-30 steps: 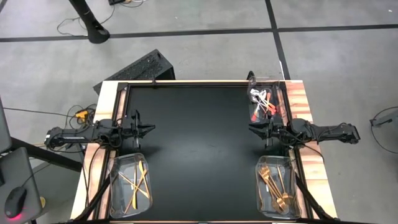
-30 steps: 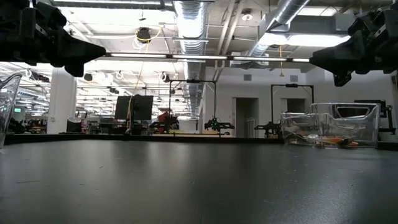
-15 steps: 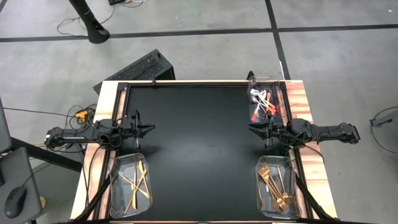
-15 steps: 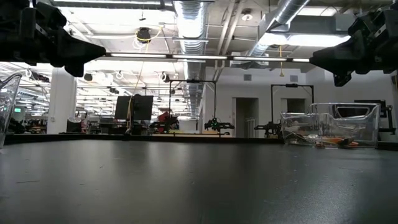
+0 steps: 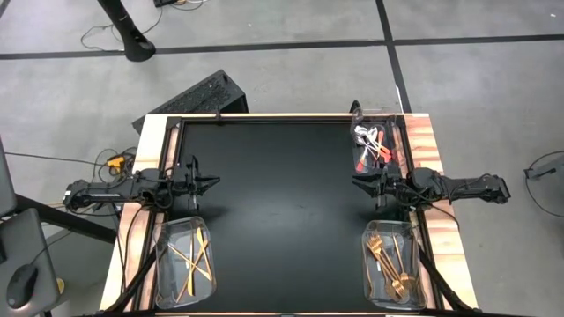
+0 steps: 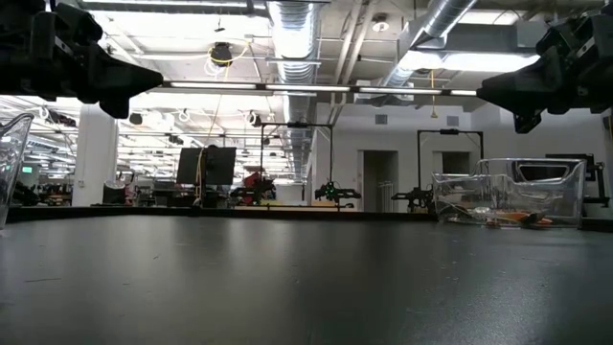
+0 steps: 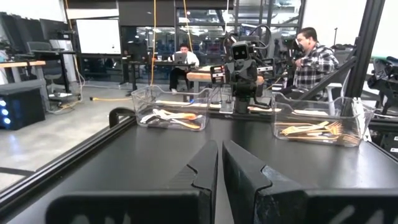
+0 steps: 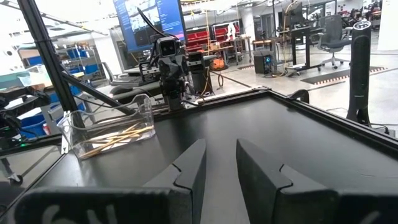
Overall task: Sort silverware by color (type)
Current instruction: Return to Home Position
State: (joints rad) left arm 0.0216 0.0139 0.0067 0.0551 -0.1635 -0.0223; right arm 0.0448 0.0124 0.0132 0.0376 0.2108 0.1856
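Black tabletop under bright workshop hall. Gold knives binned at near-left corner, gold forks near-right, red-handled pieces far-right. Left gripper pinched together, right gripper slightly parted, at side edges. Unchanged from before.

The black table, wood-edged left and right, carries three clear plastic bins: a near left bin, a near right bin and a far right bin.

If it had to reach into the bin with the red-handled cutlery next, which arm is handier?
Probably right: the right gripper hangs just beside the bin; the left gripper sits across the table.
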